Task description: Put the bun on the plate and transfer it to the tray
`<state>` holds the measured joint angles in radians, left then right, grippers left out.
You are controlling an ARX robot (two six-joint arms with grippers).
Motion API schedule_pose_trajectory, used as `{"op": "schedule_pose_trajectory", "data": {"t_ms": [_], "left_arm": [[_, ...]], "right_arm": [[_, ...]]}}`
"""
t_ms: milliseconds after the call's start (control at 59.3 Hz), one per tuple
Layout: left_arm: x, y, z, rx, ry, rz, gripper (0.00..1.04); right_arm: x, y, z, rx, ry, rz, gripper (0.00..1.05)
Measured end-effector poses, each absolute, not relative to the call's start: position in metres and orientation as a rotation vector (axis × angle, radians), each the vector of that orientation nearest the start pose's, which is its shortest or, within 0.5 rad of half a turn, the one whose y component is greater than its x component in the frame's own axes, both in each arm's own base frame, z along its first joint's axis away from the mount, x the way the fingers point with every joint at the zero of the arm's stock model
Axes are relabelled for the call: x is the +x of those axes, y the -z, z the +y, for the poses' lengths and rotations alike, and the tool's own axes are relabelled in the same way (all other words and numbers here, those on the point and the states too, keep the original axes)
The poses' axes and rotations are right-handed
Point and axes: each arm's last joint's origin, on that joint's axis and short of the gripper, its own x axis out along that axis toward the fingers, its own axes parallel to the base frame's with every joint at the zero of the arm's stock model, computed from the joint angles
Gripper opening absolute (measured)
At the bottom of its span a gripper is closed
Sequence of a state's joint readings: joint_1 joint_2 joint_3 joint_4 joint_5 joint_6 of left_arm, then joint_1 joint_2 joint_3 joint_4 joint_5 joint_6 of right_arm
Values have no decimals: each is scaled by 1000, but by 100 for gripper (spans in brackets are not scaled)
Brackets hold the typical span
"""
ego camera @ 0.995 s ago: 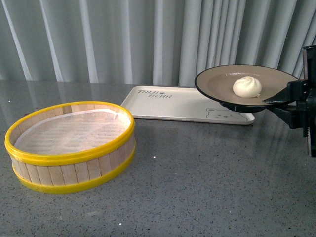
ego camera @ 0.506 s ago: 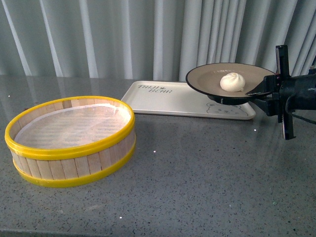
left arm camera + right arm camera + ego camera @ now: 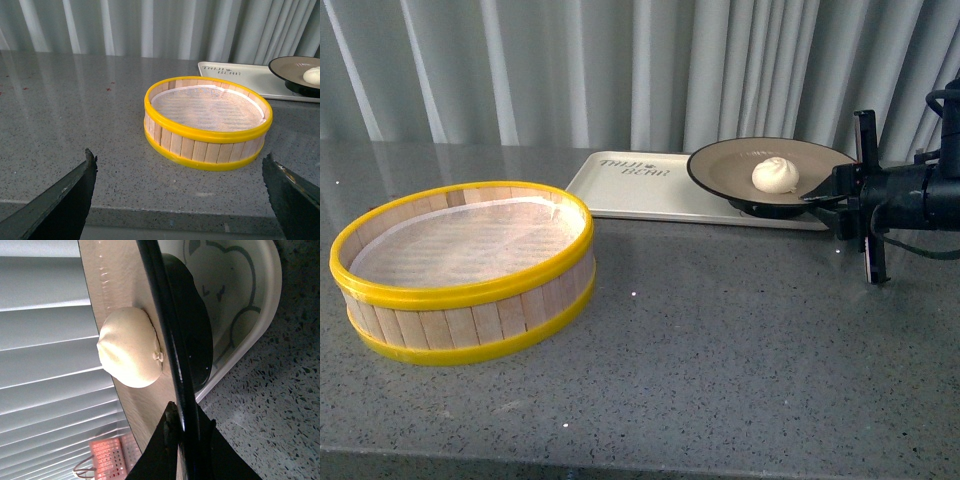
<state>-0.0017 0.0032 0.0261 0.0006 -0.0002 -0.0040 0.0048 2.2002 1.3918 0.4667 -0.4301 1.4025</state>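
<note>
Already done, by the look of it: step 1, with the bun (image 3: 775, 175) sitting on the plate (image 3: 720, 165), a little toward the side nearest the right end effector (image 3: 817, 196). Left to do: step 2, setting the plate down on the tray (image 3: 620, 192) and letting go. Seems close, since the plate hangs over the tray's right end, near the bear drawing, though cannot tell whether its foot touches the tray yet.

Clamped on the plate's black rim, that right end effector, one finger above and one below the edge in the right wrist view, with the bun (image 3: 131, 349) just beside the pinch point but not touching it. Well apart from all this, the left end effector (image 3: 180, 200), its 2 fingers spread wide and holding nothing, facing the steamer (image 3: 207, 120) on the grey surface (image 3: 720, 340).
</note>
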Motion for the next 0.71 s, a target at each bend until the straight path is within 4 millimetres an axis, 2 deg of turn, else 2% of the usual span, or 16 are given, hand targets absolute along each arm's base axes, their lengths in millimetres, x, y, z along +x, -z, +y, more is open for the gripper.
{"op": "schedule_pose_trajectory", "data": {"t_ms": [270, 708], "left_arm": [[96, -172, 0, -4, 2, -23, 98], [96, -172, 0, -4, 2, -23, 98]], "right_arm": [[484, -154, 13, 1449, -145, 583, 3], [486, -146, 10, 1459, -117, 604, 3]]}}
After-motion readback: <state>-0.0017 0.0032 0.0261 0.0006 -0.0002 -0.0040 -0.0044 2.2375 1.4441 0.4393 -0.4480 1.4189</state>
